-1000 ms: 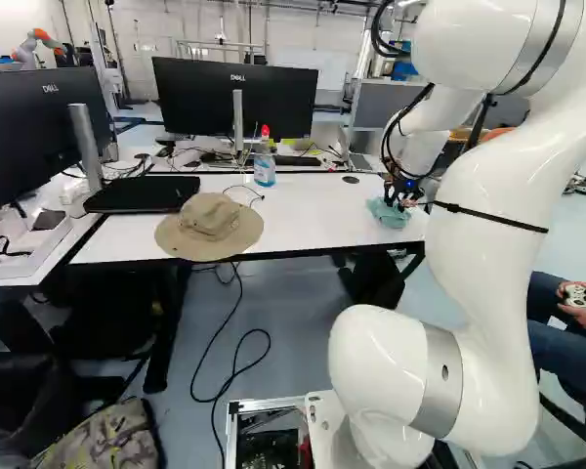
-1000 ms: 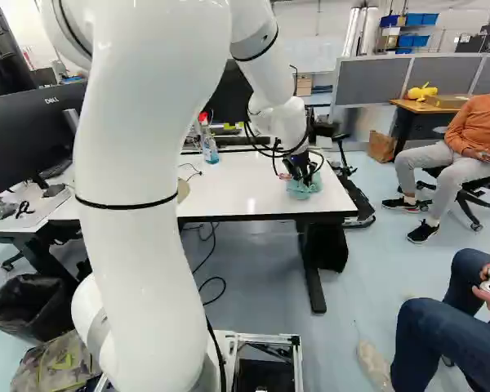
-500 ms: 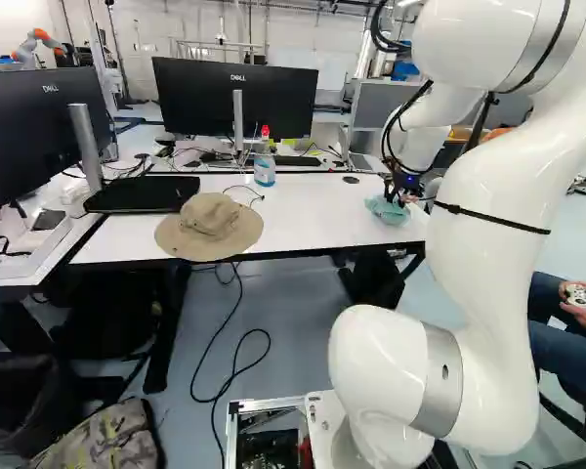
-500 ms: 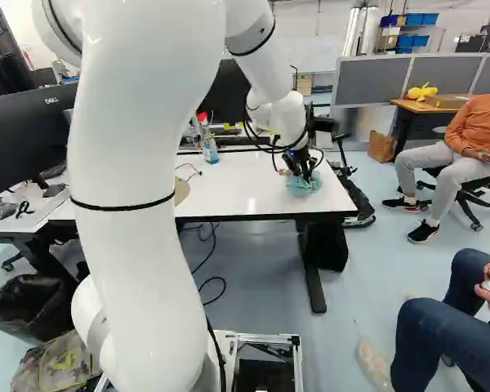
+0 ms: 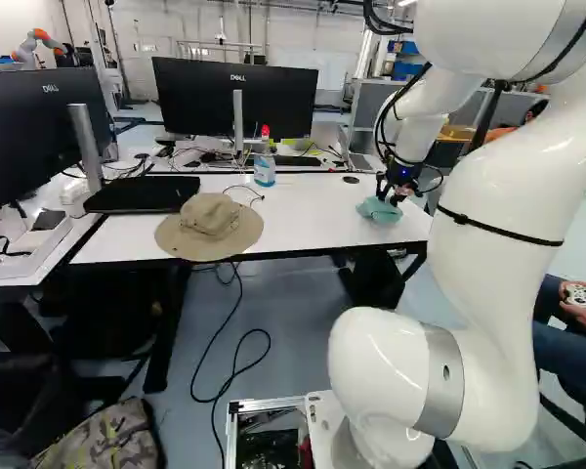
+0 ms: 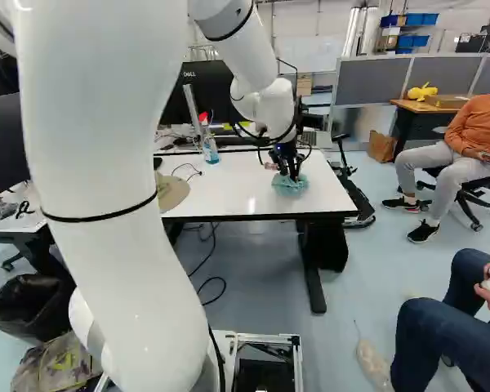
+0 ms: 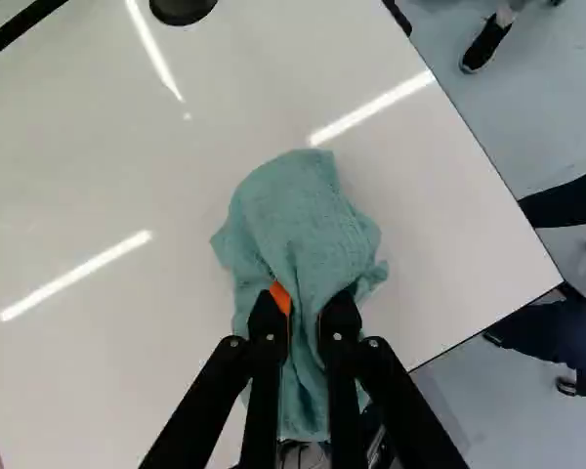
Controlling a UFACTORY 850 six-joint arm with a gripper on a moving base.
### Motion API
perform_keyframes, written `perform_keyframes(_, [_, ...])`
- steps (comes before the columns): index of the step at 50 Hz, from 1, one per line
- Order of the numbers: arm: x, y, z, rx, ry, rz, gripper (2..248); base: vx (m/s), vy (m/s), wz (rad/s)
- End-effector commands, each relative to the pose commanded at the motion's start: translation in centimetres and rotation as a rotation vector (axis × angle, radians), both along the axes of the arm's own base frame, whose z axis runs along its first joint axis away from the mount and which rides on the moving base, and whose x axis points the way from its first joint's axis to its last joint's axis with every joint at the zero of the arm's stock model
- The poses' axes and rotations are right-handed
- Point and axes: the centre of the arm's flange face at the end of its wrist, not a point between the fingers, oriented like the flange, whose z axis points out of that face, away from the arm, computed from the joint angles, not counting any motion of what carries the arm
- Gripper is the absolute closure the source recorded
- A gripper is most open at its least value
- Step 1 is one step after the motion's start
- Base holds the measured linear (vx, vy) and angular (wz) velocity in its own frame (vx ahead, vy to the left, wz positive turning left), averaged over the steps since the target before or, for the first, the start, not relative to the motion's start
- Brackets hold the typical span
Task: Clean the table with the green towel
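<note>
At the right part of the white table [image 5: 308,220], my gripper [image 5: 395,198] points down at the green towel [image 5: 379,210]. The right base view shows the gripper [image 6: 289,175] over the same crumpled towel [image 6: 290,186], which rests on the tabletop. In the wrist view the gripper [image 7: 305,311] is shut on a fold of the towel [image 7: 298,220], cloth bunched between its fingers and spreading ahead of them. An orange pad [image 7: 280,297] shows against the cloth. The towel's underside is hidden.
On the table stand a spray bottle [image 5: 265,164], a tan hat [image 5: 210,227] at the front edge, a closed laptop [image 5: 142,193] and a monitor [image 5: 236,98]. A black round cap [image 7: 182,8] lies beyond the towel. Another robot [image 5: 37,44] stands far back.
My arm has swung left in both base views, and the towel has slid left across the tabletop with the gripper. The base has stayed where it was.
</note>
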Motion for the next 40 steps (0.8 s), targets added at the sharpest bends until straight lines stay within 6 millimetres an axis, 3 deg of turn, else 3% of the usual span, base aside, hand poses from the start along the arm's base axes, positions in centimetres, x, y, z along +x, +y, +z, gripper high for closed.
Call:
perform_keyframes(17, [-1.5, 3.7, 1.9, 0.047, 0.047, 0.039, 202, 0.000, 0.000, 0.000])
perform_keyframes(40, [2.2, 4.1, 1.9, 0.042, 0.038, 0.072, 202, 0.000, 0.000, 0.000])
